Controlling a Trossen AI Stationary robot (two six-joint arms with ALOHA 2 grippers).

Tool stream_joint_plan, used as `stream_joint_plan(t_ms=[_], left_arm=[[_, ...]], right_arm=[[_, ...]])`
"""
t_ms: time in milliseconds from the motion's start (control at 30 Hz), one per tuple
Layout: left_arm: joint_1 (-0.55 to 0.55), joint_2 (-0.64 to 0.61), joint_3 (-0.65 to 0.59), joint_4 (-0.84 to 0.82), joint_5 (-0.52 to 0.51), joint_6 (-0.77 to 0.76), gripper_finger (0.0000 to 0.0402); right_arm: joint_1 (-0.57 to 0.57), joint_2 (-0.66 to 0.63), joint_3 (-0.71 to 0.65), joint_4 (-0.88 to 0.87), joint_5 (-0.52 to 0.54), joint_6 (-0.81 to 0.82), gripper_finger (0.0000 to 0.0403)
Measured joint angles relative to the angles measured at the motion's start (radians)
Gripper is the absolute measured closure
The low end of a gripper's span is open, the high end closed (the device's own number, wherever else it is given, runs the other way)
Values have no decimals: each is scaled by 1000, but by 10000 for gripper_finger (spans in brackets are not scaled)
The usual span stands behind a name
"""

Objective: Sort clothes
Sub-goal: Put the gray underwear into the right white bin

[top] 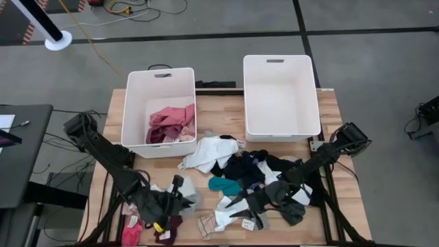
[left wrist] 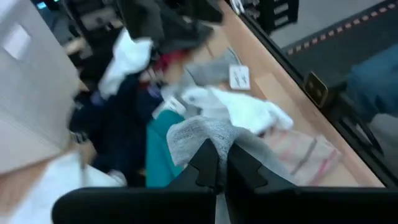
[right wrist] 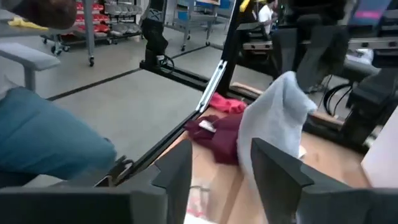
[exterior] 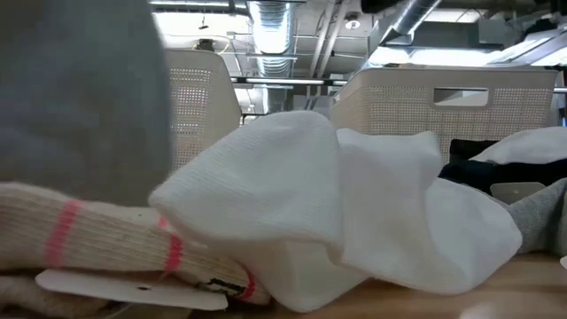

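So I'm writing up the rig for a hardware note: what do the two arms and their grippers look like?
Both arms are dark, near-black, built of slim jointed links that run in from the table's two near corners. The left gripper has two flat, angular black fingers on a wide black crossbar. The right gripper has the same blunt, wedge-shaped dark fingers. A small yellow marking shows near the left wrist in the high view.

Left arm: reaching inward, raised above the table; left gripper (left wrist: 217,163) fingers pressed together. Right arm: reaching inward, raised above the table; right gripper (right wrist: 221,165) fingers apparently parted.
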Motion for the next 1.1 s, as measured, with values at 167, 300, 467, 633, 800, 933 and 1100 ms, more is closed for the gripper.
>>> stream_joint_plan(t_ms=[167, 300, 467, 633, 800, 933, 1100], left_arm=[[21, -39, 27, 11, -1, 93, 399], [43, -45, 60, 10, 0, 156, 399], [62, -45, 103, 11, 17, 223, 399], [77, -45, 137, 12, 19, 276, 399], [109, -45, 154, 13, 20, 313, 399], [148, -45, 159, 16, 20, 330, 399], [187, -45, 159, 21, 20, 344, 399]], right_arm=[[-33, 0, 25, 1, 0, -18, 165], [-68, 0, 25, -2, 0, -5, 133], [-103, 0, 25, -2, 0, 7, 127], [-122, 0, 25, -2, 0, 9, 127], [-140, 0, 25, 0, -48, 44, 126], [-141, 0, 25, 4, -53, 50, 126], [-138, 0, 34, 6, -56, 53, 126]])
